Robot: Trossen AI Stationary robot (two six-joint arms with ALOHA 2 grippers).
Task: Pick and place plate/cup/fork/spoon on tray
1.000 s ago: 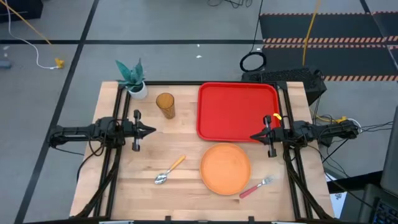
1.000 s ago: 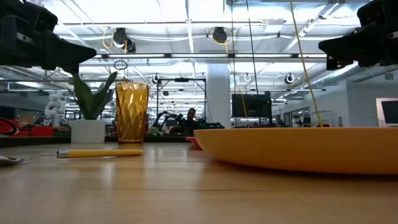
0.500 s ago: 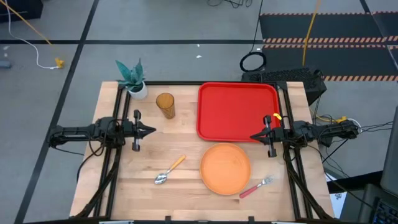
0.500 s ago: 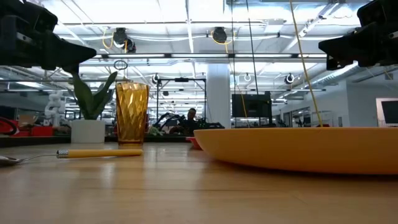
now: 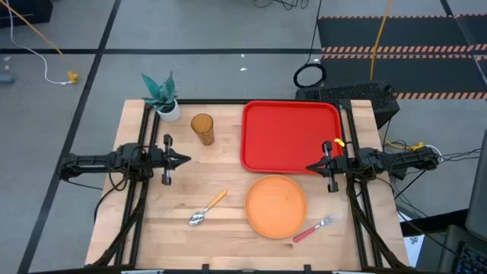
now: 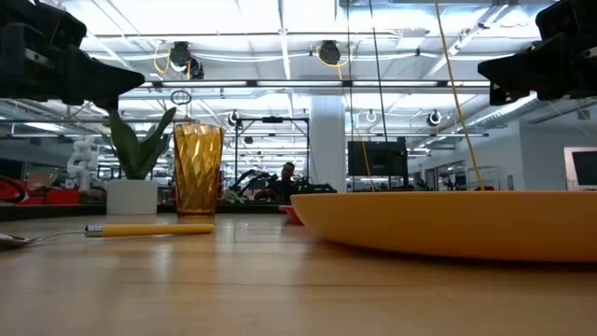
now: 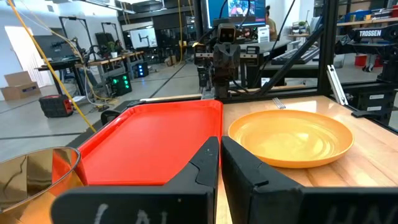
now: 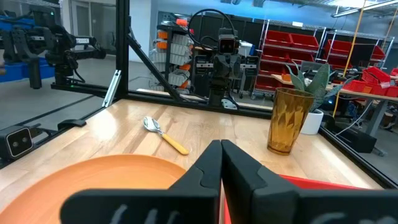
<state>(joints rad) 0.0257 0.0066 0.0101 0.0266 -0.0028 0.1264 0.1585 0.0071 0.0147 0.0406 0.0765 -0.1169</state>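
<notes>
Spoon lies diagonal, bowl toward the table's near-left corner

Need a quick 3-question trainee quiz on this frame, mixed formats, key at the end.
1. True or false: the cup stands on the tray.
2. Which utensil lies nearer the right gripper? A) spoon B) fork
3. Fill in: the plate rests on the ____, just in front of the tray.

Key:
1. False; it stands on the table beside the tray, near the potted plant.
2. B.
3. Table.
Both arms wait above the table, the left gripper and the right with jaws shut.
</notes>
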